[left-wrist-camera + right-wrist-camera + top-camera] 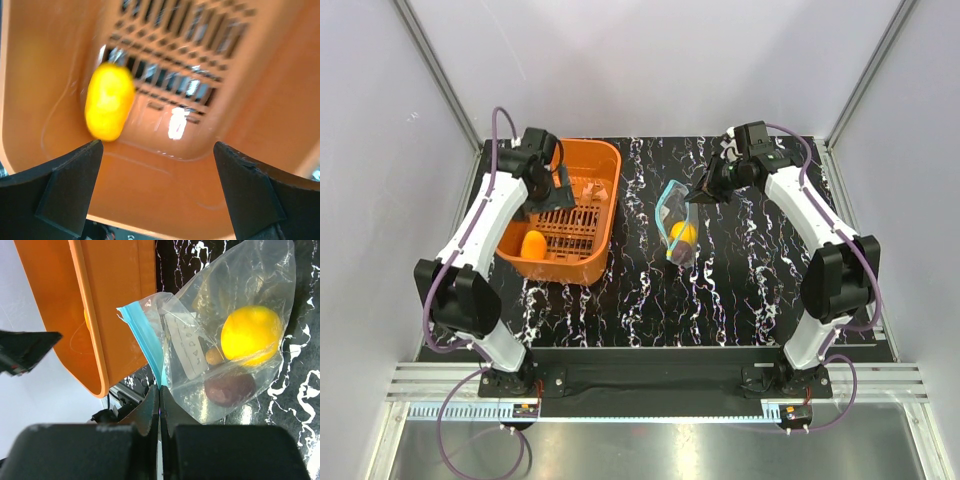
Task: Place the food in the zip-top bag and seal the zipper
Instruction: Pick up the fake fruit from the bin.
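Right gripper point(159, 392): clenched, its fingers pressed together on the zipper strip at the bag's edge; it sits just right of the middle of the table.
Left gripper point(157, 147): released, its fingers spread wide with nothing between them, hanging inside the basket above the slotted floor.
Bag point(240, 295): a small clear, crinkled plastic pouch hanging from the right gripper above the table near its middle, just right of the basket, with a pale label showing through the film.
Zipper point(145, 335): a narrow light-blue strip along the bag's mouth edge, on the side facing the basket; whether it is pressed closed along its length cannot be told.
Bagged fruit point(251, 335): a round, glossy yellow-orange piece, the biggest thing inside the bag.
Dark fruit point(230, 388): a roundish reddish-purple piece inside the bag, touching the bagged fruit.
Tan piece point(215, 356): a small piece tucked between those two; what it is cannot be told.
Loose fruit point(109, 101): an oval yellow piece lying on the basket floor at its near left corner, blurred in the wrist view.
Basket point(605, 160): orange slotted plastic, standing on the left half of the table.
Table point(740, 290): black with white marbling.
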`<state>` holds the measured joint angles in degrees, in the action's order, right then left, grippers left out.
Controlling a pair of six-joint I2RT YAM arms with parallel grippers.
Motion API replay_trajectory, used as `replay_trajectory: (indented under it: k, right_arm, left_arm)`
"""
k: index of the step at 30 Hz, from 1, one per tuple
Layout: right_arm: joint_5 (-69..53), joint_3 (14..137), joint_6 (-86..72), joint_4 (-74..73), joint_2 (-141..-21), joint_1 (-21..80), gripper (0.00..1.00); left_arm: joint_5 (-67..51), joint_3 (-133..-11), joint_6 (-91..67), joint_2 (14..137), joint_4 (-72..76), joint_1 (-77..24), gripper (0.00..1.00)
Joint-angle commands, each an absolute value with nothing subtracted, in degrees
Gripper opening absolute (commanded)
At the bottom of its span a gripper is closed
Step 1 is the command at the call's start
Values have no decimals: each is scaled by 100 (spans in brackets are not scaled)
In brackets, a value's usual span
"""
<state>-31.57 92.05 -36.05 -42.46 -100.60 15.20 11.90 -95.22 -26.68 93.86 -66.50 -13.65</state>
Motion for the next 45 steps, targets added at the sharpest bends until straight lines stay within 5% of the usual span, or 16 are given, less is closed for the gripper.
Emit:
replay_trajectory:
  k: [1, 29, 31, 40, 45]
  right_arm:
    - [-3428, 9290, -3612, -4017, -10169, 1485, 0]
    - [-3515, 9202, -3612, -3929, -10072, 1397, 0]
    - [-3533, 9176, -3638, -3911, -10064, 1406, 0]
    - [-3489, 9105, -3560, -3946, -9932, 1397, 0]
    - [-3480, 9088, -3568, -3920, -9896, 1398, 0]
  left_arm:
    - [1661, -9053, -3304, 9246, -6609, -1266, 99]
    - [2523, -7919, -2760, 10994, -5520, -879, 98]
    - [2409, -7901, -2716, 11039, -5423, -844, 93]
    - [2092, -8077, -2356, 10908, -5133, -800, 41]
    - [1348, -8104, -2022, 10153, -4940, -817, 31]
